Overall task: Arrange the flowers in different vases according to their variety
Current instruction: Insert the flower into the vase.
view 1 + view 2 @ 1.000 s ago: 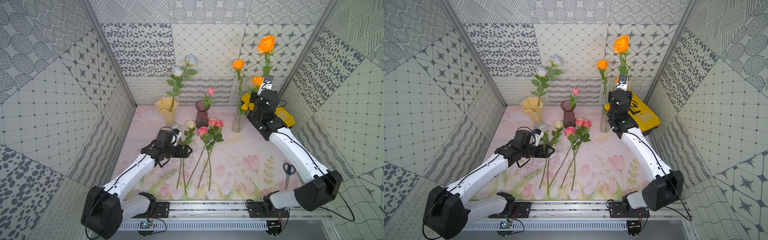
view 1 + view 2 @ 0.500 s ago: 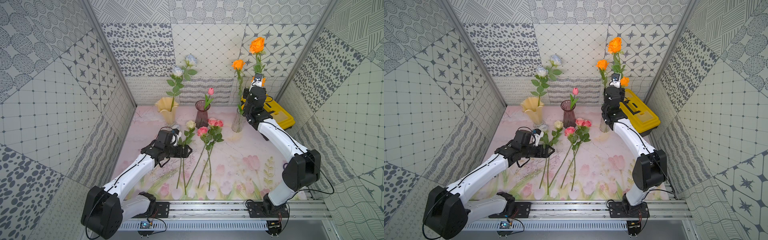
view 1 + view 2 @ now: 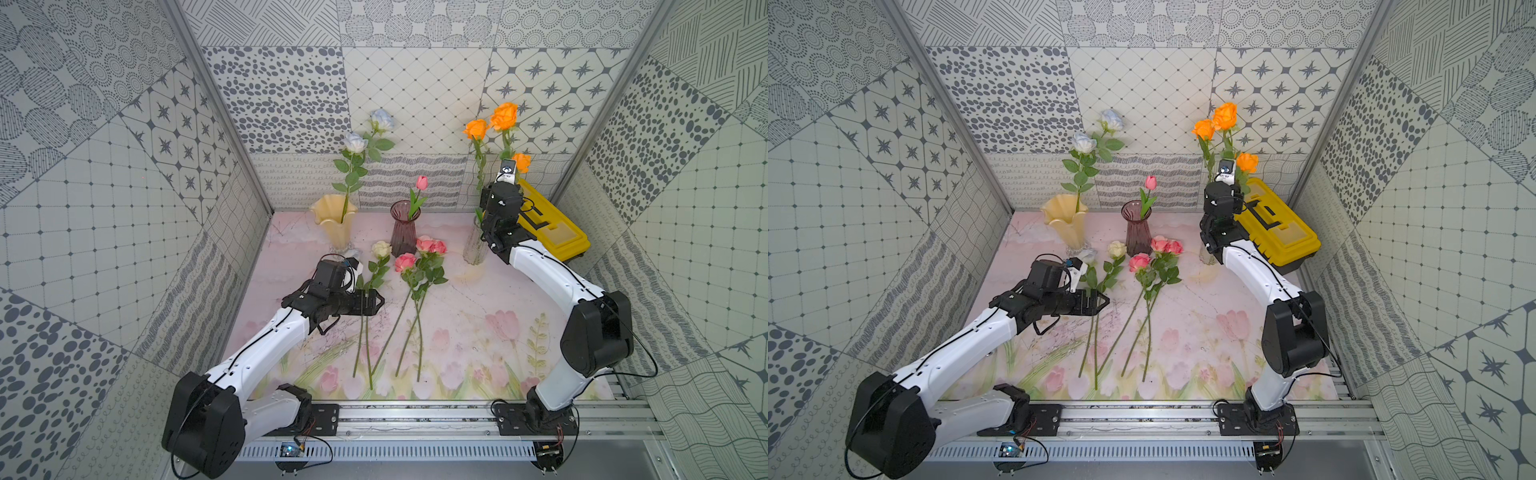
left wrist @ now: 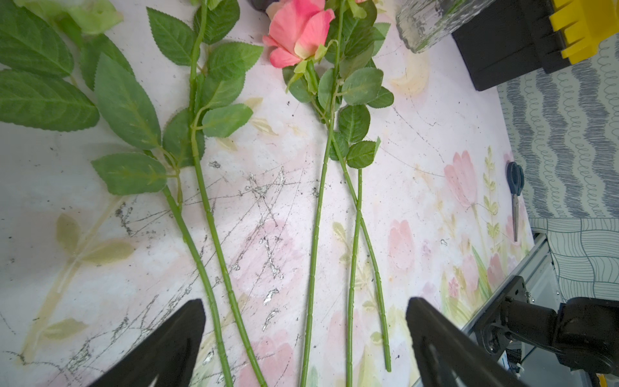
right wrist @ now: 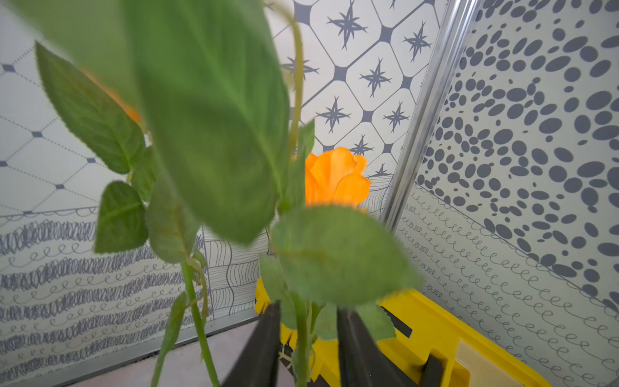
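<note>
Three vases stand at the back of the mat. The cream-yellow vase (image 3: 334,216) holds two pale-blue roses (image 3: 355,142). The purple vase (image 3: 404,232) holds a pink bud (image 3: 422,182). The clear vase (image 3: 473,249) holds orange roses (image 3: 503,116). My right gripper (image 5: 308,321) stands just above the clear vase, its jaws open on either side of an orange rose stem (image 5: 303,335). A cream rose (image 3: 381,249) and pink roses (image 3: 405,262) lie on the mat. My left gripper (image 4: 304,311) hovers open over their stems (image 4: 315,234), holding nothing.
A yellow-and-black toolbox (image 3: 552,232) sits at the back right, right behind the right gripper. Blue-handled scissors (image 4: 515,187) lie near the mat's right edge. Patterned walls close in three sides, and a metal rail (image 3: 415,409) runs along the front.
The right arm swung left with the tall orange rose and lowered it into the clear vase, then its jaws parted from the stem. The left arm has not moved.
</note>
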